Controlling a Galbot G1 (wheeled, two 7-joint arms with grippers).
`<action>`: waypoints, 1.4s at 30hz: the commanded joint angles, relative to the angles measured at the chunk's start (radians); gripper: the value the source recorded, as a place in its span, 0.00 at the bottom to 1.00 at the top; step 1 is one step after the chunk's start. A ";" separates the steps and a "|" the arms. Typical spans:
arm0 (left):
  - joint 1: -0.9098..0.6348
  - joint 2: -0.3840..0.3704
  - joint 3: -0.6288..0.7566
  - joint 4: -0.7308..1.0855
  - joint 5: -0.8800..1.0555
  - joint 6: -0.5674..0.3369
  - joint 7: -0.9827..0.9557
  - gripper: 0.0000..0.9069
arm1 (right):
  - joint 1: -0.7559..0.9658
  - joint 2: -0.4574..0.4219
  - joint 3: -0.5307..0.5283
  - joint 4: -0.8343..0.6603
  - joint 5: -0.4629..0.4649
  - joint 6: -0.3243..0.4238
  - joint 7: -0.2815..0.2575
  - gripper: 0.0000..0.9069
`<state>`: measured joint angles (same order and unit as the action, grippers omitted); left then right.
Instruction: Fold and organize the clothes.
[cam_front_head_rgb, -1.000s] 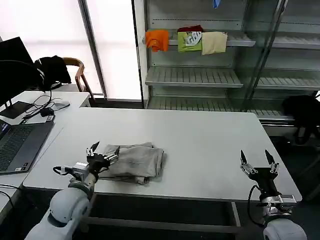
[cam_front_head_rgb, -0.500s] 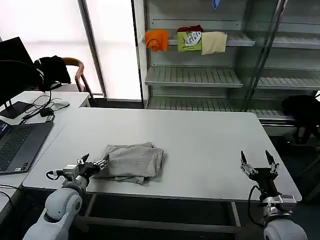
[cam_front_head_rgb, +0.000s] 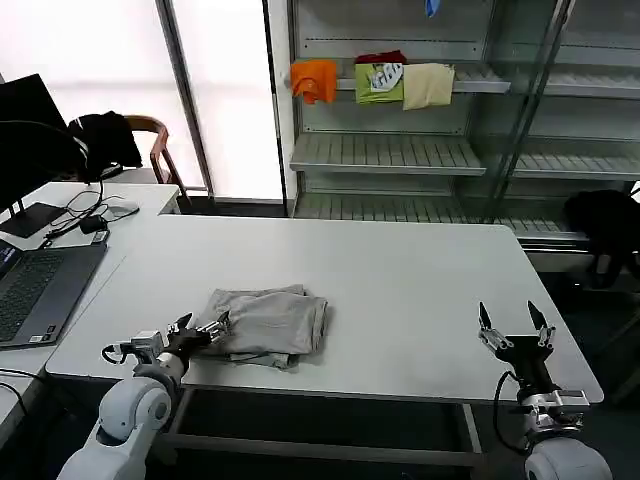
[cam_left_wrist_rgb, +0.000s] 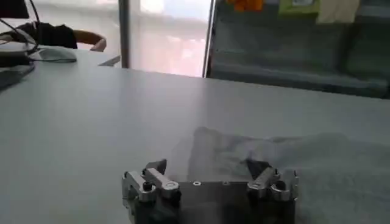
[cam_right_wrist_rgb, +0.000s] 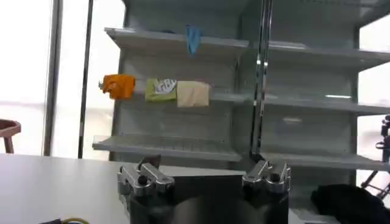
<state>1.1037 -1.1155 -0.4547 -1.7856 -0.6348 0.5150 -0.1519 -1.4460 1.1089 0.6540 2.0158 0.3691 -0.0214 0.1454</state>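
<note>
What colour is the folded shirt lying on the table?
Light grey; the shirt shows best in the head view.

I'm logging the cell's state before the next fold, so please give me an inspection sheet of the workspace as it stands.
Surface: white table, bare apart from the garment.
Job's things: grey shirt, folded in a bundle near the table's front-left edge.
Clutter: nothing seen on the work table.
Grippers: left gripper open, low at the shirt's left edge; right gripper open, parked at the table's front-right corner, fingers forward.
Cables: black cables on the side desk by the laptop; a cable loops at the left wrist.
Surroundings: metal shelving behind, holding orange, lime-green and cream garments; chair by the window.
</note>
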 joint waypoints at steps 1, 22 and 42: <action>-0.001 -0.013 0.002 0.017 -0.044 0.008 0.007 1.00 | 0.001 -0.001 0.000 0.003 -0.001 0.000 0.000 1.00; -0.009 -0.006 0.023 0.036 -0.049 -0.009 0.039 0.00 | -0.001 -0.005 0.004 0.014 0.001 -0.001 0.000 1.00; -0.022 0.158 -0.065 -0.018 -0.067 -0.032 0.033 0.00 | 0.008 -0.003 0.001 0.014 0.000 -0.003 -0.001 1.00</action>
<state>1.0872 -1.0852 -0.4430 -1.7855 -0.6796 0.5018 -0.1118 -1.4407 1.1057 0.6543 2.0307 0.3690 -0.0236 0.1449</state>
